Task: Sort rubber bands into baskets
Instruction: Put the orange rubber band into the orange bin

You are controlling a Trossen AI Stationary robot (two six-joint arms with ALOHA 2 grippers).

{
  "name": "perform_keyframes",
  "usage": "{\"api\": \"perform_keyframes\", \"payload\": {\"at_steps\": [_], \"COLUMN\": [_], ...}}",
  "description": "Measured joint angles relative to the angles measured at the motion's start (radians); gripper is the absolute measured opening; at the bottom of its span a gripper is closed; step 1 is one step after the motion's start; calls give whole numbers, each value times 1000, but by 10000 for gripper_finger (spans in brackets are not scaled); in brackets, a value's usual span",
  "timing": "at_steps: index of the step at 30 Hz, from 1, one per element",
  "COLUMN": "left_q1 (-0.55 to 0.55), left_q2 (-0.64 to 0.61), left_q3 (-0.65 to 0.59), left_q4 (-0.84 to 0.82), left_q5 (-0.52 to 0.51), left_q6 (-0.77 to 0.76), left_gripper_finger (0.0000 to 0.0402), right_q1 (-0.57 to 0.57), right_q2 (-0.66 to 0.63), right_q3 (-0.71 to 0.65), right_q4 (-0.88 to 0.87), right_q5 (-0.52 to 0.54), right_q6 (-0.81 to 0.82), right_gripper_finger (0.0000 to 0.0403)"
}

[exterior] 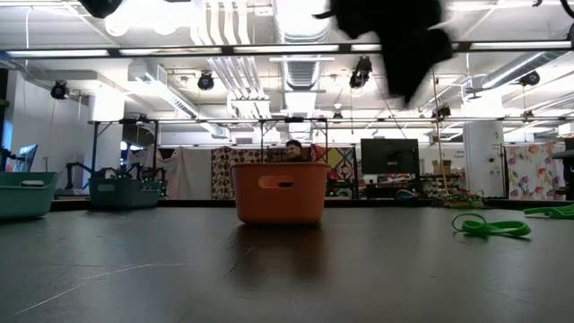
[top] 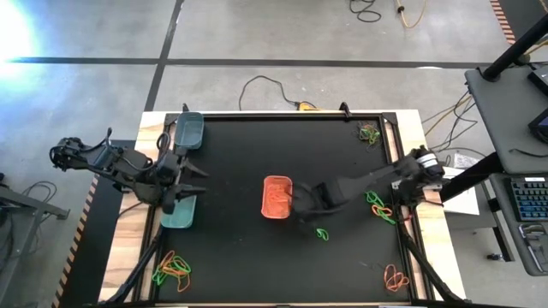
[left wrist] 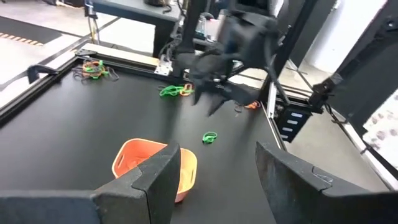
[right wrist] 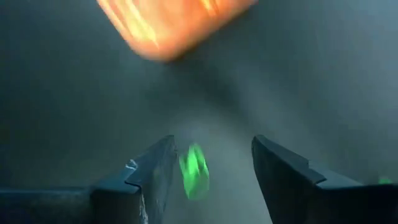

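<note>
One small bright green rubber band (right wrist: 194,169) lies under the right gripper's (right wrist: 211,171) open fingers, so a fast grab could flick it away from the orange plastic basket (top: 276,197).

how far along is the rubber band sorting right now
Done: the orange basket at mid-table holds orange bands. In hand: nothing; the right gripper is open beside that basket, over a loose green band. The left gripper waits open by the two teal baskets. Left: piles near the table's corners and right edge.
</note>
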Motion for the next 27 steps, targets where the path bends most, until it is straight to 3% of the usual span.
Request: {"api": "perform_keyframes", "payload": {"at_steps": [5,8,12,19,27], "left_q1": [0,0,0,0,0], "left_q2": [7,14,22,41,55], "left_q3": [0,0,0,0,0], "left_q4": [13,24,27,28,57], "left_q5": [-9,-17,-24,-33,-35], "left_q6": [14,26,46,95,96], "left_gripper_finger": [192,192,192,192,192], "right_q1": [144,234,356,449,445], "right_q2": [-12,-6,-6,-61,-60], "right_q3": [-86,-187,-309,-465,-658], "right_q4": [-47,-4,118,132,222], "right_q5": [-220,-439,-610,-680,-760], "right_q6": [197,299,436,540,370], "right_gripper_finger": [206,206,206,205,205]}}
